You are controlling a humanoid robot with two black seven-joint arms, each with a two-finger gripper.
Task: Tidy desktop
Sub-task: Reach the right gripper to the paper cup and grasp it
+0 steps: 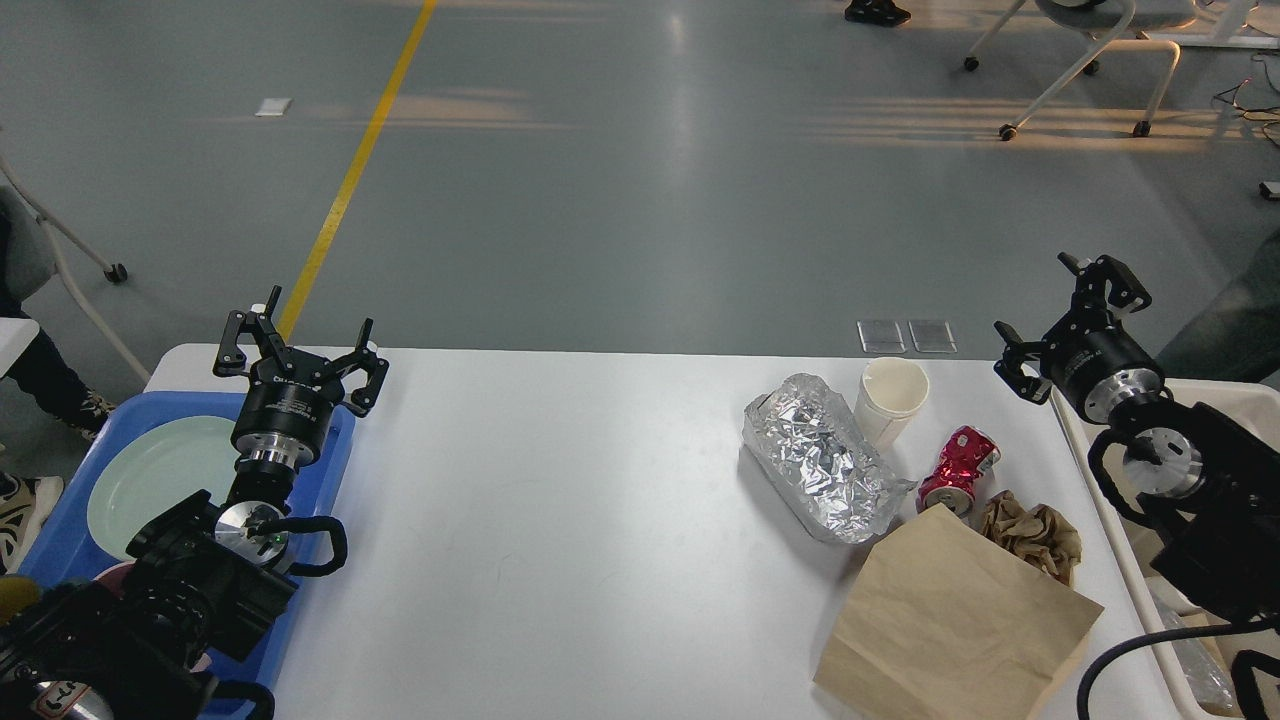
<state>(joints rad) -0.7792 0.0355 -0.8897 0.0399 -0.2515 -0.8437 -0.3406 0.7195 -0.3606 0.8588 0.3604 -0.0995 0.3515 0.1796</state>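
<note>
The white desktop (560,520) fills the lower view. On its right side lie a crumpled foil container (825,460), a white paper cup (890,398), a crushed red can (958,470), a crumpled brown paper ball (1032,530) and a flat brown paper bag (950,625). My right gripper (1065,315) is open and empty, raised above the table's far right corner, right of the cup. My left gripper (300,350) is open and empty above the far edge of the blue tray (340,440).
The blue tray at the left holds a pale green plate (160,480). A beige bin (1240,410) stands beside the table's right edge, under my right arm. Chairs and grey floor lie beyond the table.
</note>
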